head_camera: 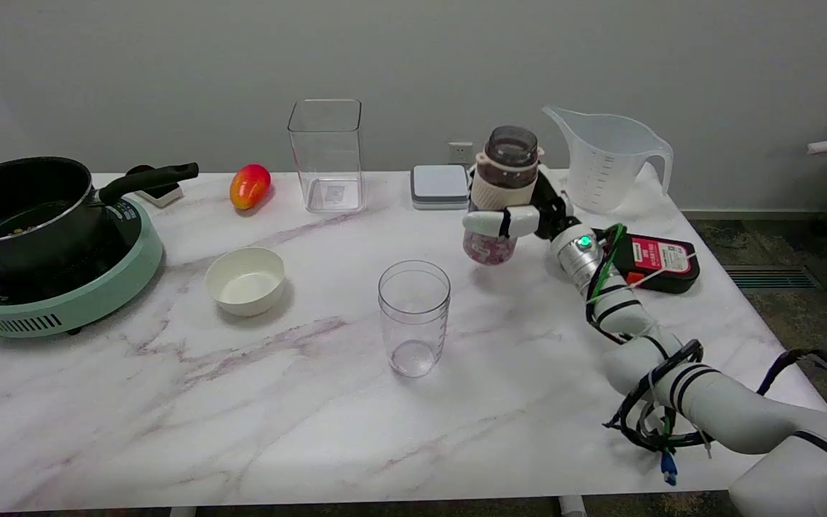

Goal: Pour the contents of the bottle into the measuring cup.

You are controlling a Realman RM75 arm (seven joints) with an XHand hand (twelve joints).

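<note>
The bottle (pixel 501 192) is upright, gripped around its middle by the right hand (pixel 510 215), lifted above the marble-patterned bench (pixel 169 416); white fingers (pixel 489 222) wrap its front and hide much of the body. Its dark wide neck and pinkish speckled contents at the rounded bottom stay visible. The clear tumbler (pixel 414 317) stands near, to the picture's lower left, apart from the bottle. Behind the hand stand a translucent plastic jug (pixel 604 159) and a grey-lidded box (pixel 440 186), while a black-and-red device (pixel 654 263) lies partly behind the wrist.
</note>
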